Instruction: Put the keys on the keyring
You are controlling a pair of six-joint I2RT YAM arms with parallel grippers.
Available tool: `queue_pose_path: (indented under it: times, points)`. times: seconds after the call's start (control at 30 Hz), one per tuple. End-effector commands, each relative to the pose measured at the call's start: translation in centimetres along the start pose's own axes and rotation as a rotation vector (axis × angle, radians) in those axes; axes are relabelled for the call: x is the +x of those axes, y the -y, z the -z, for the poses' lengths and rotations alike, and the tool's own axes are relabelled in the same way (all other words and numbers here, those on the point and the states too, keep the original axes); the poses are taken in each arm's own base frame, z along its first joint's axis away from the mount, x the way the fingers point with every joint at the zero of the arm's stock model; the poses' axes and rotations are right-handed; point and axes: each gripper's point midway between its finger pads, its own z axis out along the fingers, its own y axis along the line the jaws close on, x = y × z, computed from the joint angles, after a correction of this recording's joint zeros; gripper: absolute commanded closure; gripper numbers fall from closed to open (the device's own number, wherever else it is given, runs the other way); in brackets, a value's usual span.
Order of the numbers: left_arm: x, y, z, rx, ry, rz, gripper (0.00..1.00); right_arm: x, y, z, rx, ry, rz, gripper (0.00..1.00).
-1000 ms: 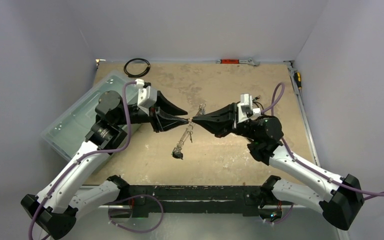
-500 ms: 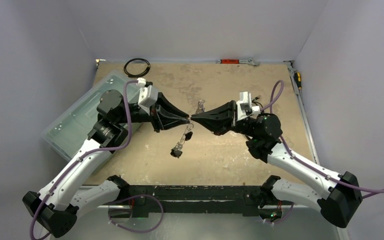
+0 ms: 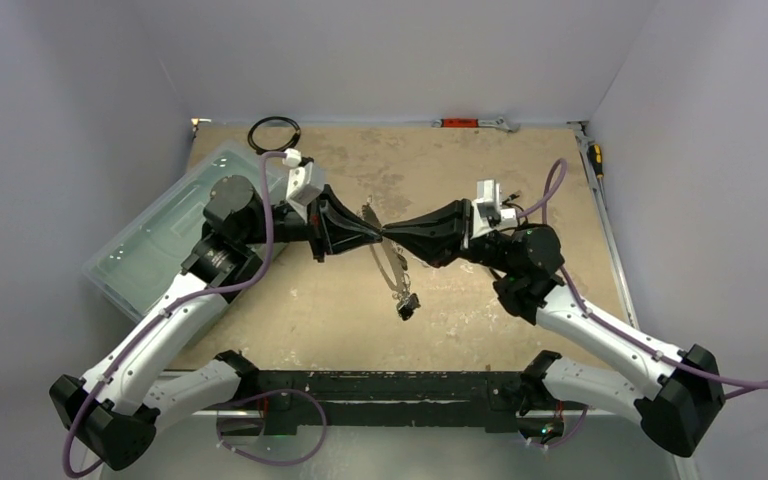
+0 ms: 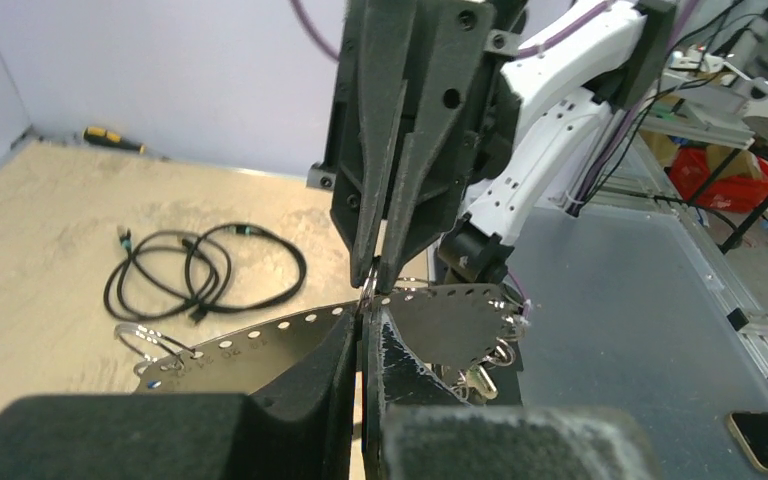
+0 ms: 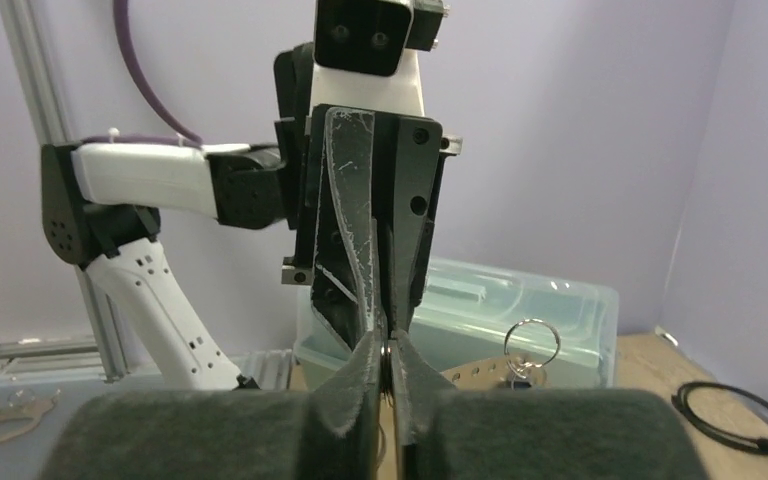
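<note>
Keys: a small cluster of keys (image 3: 407, 305) hangs from the near end of the keyring, at 5 o'clock from the pinch point and clear of both grippers. One dark tag shows; the other colours cannot be told.
Keyring: the keyring (image 3: 394, 268) is a thin silvery perforated band. It is held on edge above the tabletop (image 3: 480, 180) and runs from 11 o'clock to 5 o'clock through the pinch point.
Left gripper: the left gripper (image 3: 376, 235) has its fingers together, clamped on the band from 9 o'clock.
Right gripper: the right gripper (image 3: 390, 238) has its fingers together on the same spot from 3 o'clock, tip to tip with the left.
Handling: judged light, stiff yet springy, and slick. The hanging keys are likely to swing and tilt it.
Hold point: judged best on the flat faces of the band, between holes and away from hung keys.
Far end: a small split ring (image 5: 532, 340) hangs at the band's 11 o'clock end.
Background: a plastic bin (image 3: 145, 240) lies at 9 o'clock, and a coiled black cable (image 3: 274, 133) lies at 11 o'clock.
</note>
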Motion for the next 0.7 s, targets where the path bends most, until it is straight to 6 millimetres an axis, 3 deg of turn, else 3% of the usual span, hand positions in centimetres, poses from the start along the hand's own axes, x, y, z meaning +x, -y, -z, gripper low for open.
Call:
queue_pose_path:
  times: [0.0,0.07,0.2,0.3,0.5,0.67]
  points:
    - [-0.9,-1.4,0.0,-0.091,-0.019,-0.016,1.0,-0.8,0.6,0.0,0.054,-0.07,0.084,0.84]
    - [-1.2,-1.2,0.2,-0.099,-0.022,-0.018,1.0,0.4,1.6,0.8,0.113,-0.15,0.099,0.73]
    - [-1.1,-1.3,0.4,-0.116,-0.035,-0.01,1.0,0.8,2.4,2.1,0.161,-0.202,0.13,0.57]
    - [-0.5,-2.0,0.5,-0.152,-0.059,-0.003,1.0,1.1,3.4,2.8,0.222,-0.236,0.144,0.52]
    - [2.1,-6.0,1.7,-0.372,-0.13,0.043,0.99,3.0,7.7,5.4,0.497,-0.296,0.109,0.47]
    - [5.1,-10.4,4.0,-0.622,-0.18,0.05,0.57,6.8,10.8,8.9,0.74,-0.38,0.018,0.45]
